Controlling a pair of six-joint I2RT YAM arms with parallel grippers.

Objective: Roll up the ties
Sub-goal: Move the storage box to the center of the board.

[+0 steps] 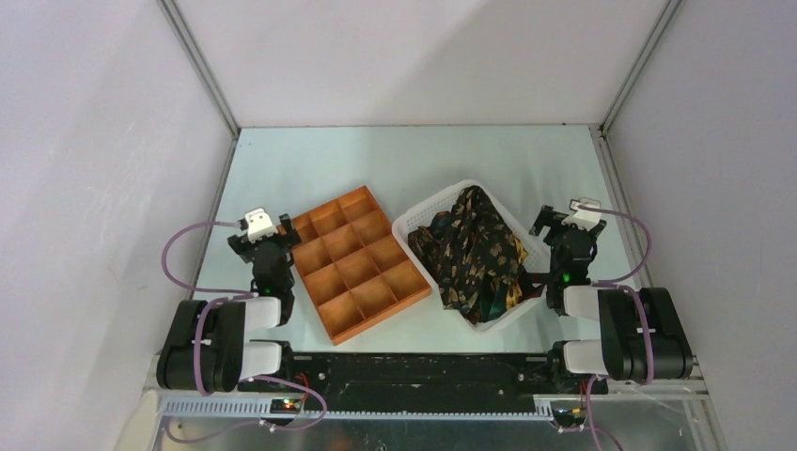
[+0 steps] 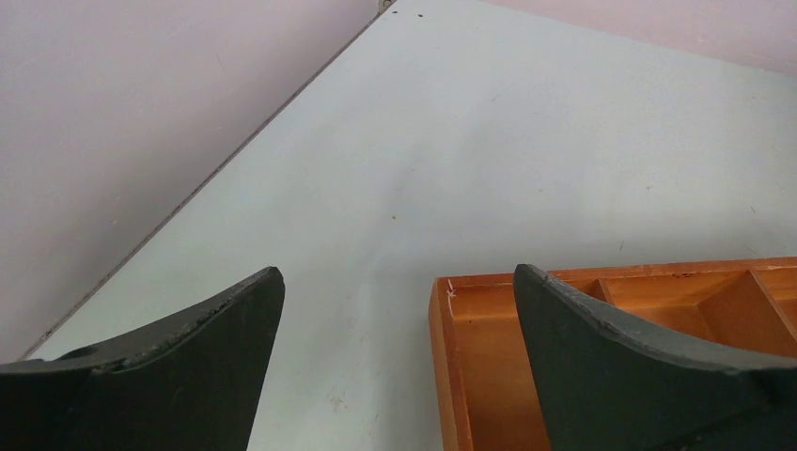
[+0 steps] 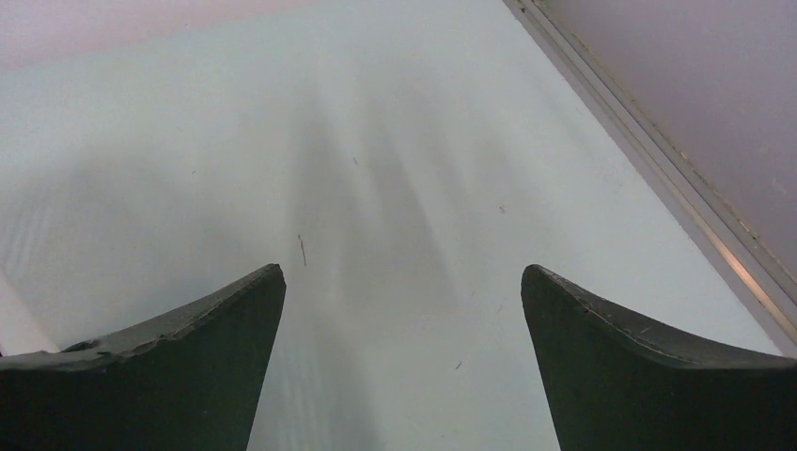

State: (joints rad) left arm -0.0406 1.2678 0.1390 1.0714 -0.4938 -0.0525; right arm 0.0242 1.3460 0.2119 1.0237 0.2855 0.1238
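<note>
1. The ties (image 1: 475, 254) are lying heaped in the white mesh basket (image 1: 428, 200), dark fabric with a gold leafy print bulging above its rim.
2. The basket is sitting right of centre on the pale table (image 1: 395, 155), just beside the orange compartment tray (image 1: 357, 263).
3. The left gripper (image 2: 395, 282) is hovering at the tray's left corner, jaws spread apart, gripping nothing.
4. The right gripper (image 3: 402, 277) is hanging over table surface right of the basket, jaws likewise apart.
</note>
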